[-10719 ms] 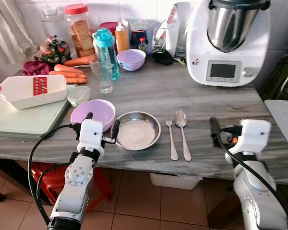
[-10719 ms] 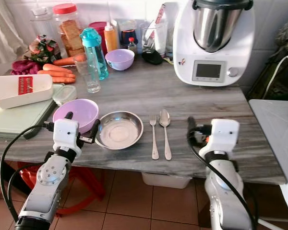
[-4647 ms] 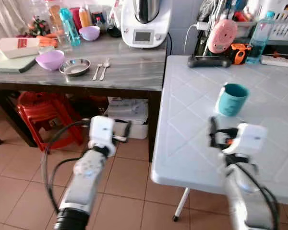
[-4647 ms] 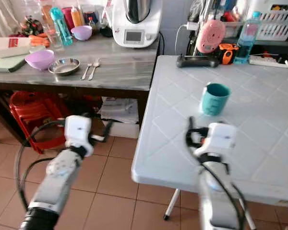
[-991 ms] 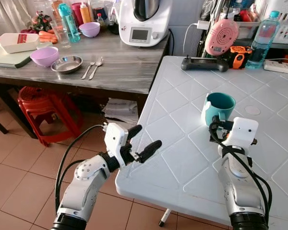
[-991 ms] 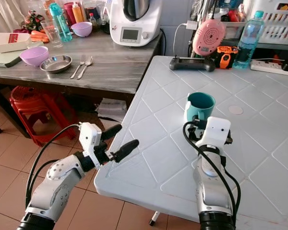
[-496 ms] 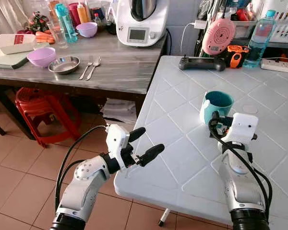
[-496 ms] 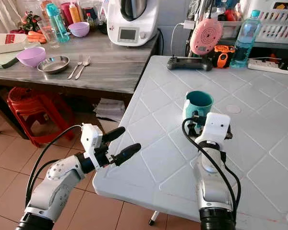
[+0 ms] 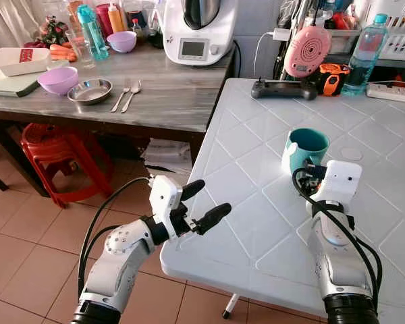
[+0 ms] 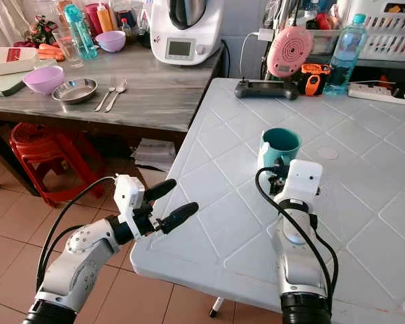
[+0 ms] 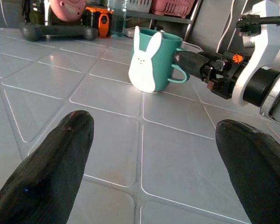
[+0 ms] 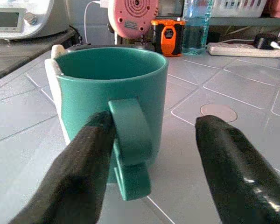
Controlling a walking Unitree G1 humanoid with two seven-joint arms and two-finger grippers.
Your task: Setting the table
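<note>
Right gripper (image 12: 151, 154) nudged closer, straddling mug (image 12: 113, 102) handle

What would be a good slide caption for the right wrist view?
Open right gripper straddling the handle of the teal mug on the white tiled table.
</note>
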